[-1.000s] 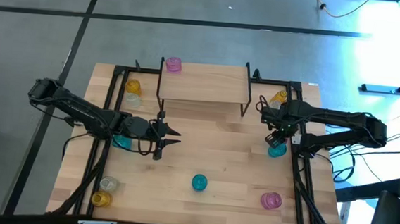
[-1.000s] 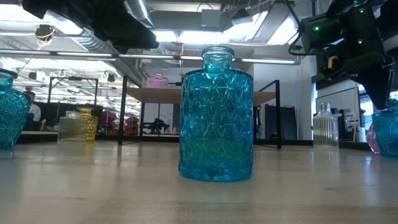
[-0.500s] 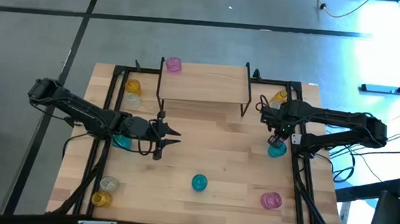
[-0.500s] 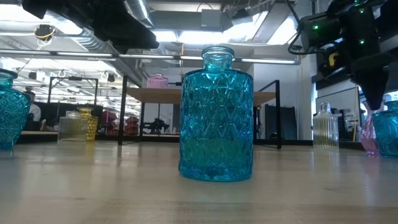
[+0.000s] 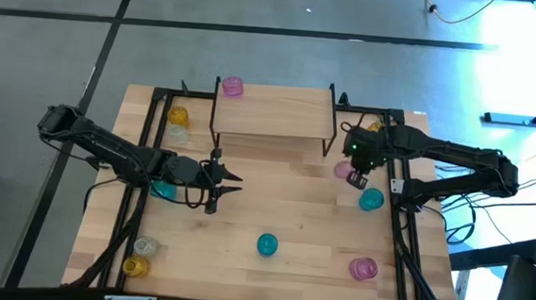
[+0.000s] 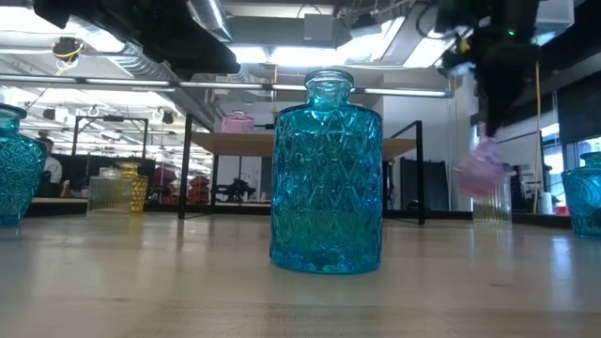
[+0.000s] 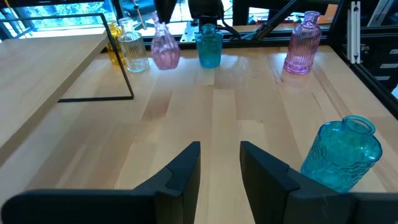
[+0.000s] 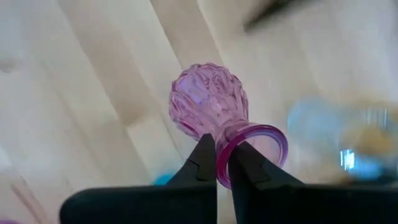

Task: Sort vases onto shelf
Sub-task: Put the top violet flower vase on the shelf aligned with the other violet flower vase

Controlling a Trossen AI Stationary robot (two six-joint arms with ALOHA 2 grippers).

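The right end effector [image 8: 222, 163] is clamped on the rim of a pink vase [image 8: 211, 109], holding it lifted off the counter [image 5: 283, 208], just right of the shelf's [image 5: 273, 111] near right leg. The left end effector [image 7: 219, 163] hovers over the counter's left middle, fingers apart and empty, with a teal vase [image 5: 163, 189] just behind it. Another pink vase [image 5: 232, 87] stands on the shelf's far left corner. On the counter stand a teal vase [image 5: 267, 245] at near centre, a teal one [image 5: 371, 201] on the right, and a pink one [image 5: 363, 267] at near right
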